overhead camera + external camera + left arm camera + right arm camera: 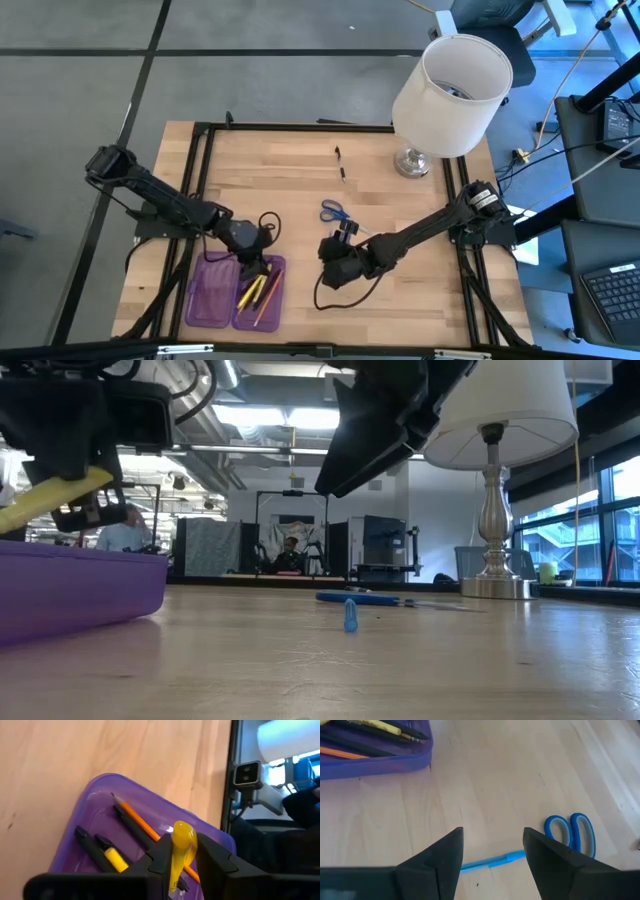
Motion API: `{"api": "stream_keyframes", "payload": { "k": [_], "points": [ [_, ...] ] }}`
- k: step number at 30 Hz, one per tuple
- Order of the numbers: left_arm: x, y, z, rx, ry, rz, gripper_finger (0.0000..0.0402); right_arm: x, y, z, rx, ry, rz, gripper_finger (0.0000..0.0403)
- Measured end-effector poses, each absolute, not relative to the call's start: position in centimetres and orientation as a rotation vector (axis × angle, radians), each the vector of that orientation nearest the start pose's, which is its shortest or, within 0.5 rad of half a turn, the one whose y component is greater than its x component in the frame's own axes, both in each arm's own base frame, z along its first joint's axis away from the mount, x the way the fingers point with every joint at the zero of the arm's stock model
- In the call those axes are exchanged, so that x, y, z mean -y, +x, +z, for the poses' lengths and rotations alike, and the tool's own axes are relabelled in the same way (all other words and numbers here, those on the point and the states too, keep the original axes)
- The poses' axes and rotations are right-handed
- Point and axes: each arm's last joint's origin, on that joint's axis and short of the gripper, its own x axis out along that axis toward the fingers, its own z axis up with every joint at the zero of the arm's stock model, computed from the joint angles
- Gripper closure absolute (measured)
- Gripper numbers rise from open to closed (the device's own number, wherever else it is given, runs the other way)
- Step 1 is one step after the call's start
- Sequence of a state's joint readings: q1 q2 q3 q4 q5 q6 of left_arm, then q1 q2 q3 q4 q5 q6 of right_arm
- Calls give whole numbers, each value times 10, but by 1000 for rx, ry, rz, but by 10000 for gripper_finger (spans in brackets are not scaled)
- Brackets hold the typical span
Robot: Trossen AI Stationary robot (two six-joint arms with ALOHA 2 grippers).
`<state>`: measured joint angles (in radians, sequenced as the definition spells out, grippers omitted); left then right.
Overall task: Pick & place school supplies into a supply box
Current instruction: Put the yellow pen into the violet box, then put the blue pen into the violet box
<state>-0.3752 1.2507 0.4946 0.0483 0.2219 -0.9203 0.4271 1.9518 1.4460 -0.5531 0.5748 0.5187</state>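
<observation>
I am holding a yellow pen [179, 851] pinched in the left gripper [180, 860] just above the purple pencil case [207, 297], where other pens and pencils are lying. My right gripper [492, 851] is hanging spread and empty beside the case, over a blue pen [490, 861], with the blue-handled scissors [571, 833] just beyond.
</observation>
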Motion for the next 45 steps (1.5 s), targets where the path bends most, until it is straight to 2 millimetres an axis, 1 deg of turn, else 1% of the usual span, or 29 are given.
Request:
{"api": "stream_keyframes", "payload": {
  "k": [8,14,16,19,21,25,28,31,37,42,45],
  "points": [
    [90,211,168,-937,-810,-227,308,-154,376,202,-856,-26,-362,193],
    [89,211,168,-939,-815,-231,293,-154,375,201,-868,-28,-367,193],
    [88,211,170,-934,-824,-243,291,-154,374,201,-874,36,-384,193],
    [85,210,176,-907,-827,-263,291,-147,376,199,-889,258,-448,193],
    [83,209,181,-877,-804,-282,292,-139,376,197,-904,361,-504,193],
    [80,207,189,-814,-748,-317,292,-131,378,192,-938,406,-537,193],
    [79,206,194,-784,-716,-338,290,-130,381,188,-960,516,-541,193],
    [78,205,195,-773,-692,-351,292,-129,384,180,-977,555,-547,193],
    [78,204,195,-768,-658,-367,294,-133,388,158,-1026,602,-575,193],
    [78,204,195,-770,-657,-367,291,-134,393,139,-1033,627,-602,193],
    [78,204,195,-770,-657,-367,291,-135,395,129,-1043,614,-612,193]
  ]
}}
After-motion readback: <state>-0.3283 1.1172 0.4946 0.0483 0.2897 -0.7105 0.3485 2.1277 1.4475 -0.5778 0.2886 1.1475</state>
